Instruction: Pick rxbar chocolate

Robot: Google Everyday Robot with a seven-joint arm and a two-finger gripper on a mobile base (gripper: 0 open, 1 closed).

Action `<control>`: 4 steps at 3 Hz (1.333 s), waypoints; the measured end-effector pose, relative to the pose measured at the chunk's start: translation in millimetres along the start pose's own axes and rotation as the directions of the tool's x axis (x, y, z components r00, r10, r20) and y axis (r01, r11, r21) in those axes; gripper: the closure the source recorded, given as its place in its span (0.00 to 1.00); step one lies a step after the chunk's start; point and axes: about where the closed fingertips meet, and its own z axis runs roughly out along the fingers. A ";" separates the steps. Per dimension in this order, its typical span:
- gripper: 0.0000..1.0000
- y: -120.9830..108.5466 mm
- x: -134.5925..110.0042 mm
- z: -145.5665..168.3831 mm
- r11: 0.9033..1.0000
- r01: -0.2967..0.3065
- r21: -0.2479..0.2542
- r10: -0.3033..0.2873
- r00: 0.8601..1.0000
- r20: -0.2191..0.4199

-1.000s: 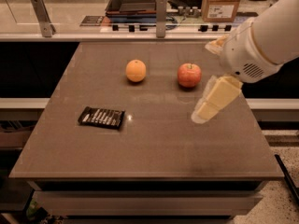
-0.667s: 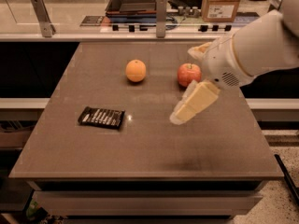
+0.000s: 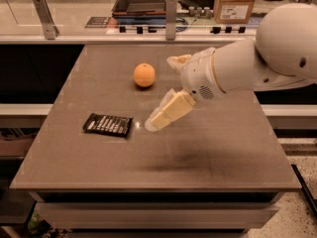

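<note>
Hovering above the table (image 3: 223,148) near its middle, the gripper (image 3: 161,92) is open w/ nothing between its jaws. Its fingers are spread wide: lower finger (image 3: 167,113) slants down & to the left, and its tip hangs just right of the bar. Upper finger (image 3: 178,61) sits higher and further back, pointing left. White arm (image 3: 247,68) comes in from the right edge of the view, big rounded housing at top right.

Rxbar chocolate (image 3: 108,125) lies flat on the table's left-centre, long side running roughly left-right, slightly angled. Black wrapper, rows of white lettering face up. It's apart from the gripper, no contact; a small strip of bare tabletop shows between the bar's right end and the lower fingertip.

Orange (image 3: 144,75) sits further back on the table, behind the bar & to its right, just left of the upper finger, not touching it. Soft dark shadow (image 3: 183,160) falls on the tabletop under the arm, toward the front.

Behind the table: a counter w/ a dark tray (image 3: 141,1), a cardboard box (image 3: 237,1) and two upright metal posts (image 3: 171,16).
</note>
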 end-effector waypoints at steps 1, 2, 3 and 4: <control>0.00 0.1 -0.1 0.0 1.000 0.000 0.000 0.000 1.000 0.000; 0.00 -0.9 5.2 12.1 1.000 -0.019 -0.015 0.019 1.000 0.013; 0.00 -1.1 14.9 31.7 0.999 -0.046 -0.025 0.047 0.997 0.061; 0.00 2.1 20.8 51.7 0.997 -0.061 -0.040 0.065 0.992 0.111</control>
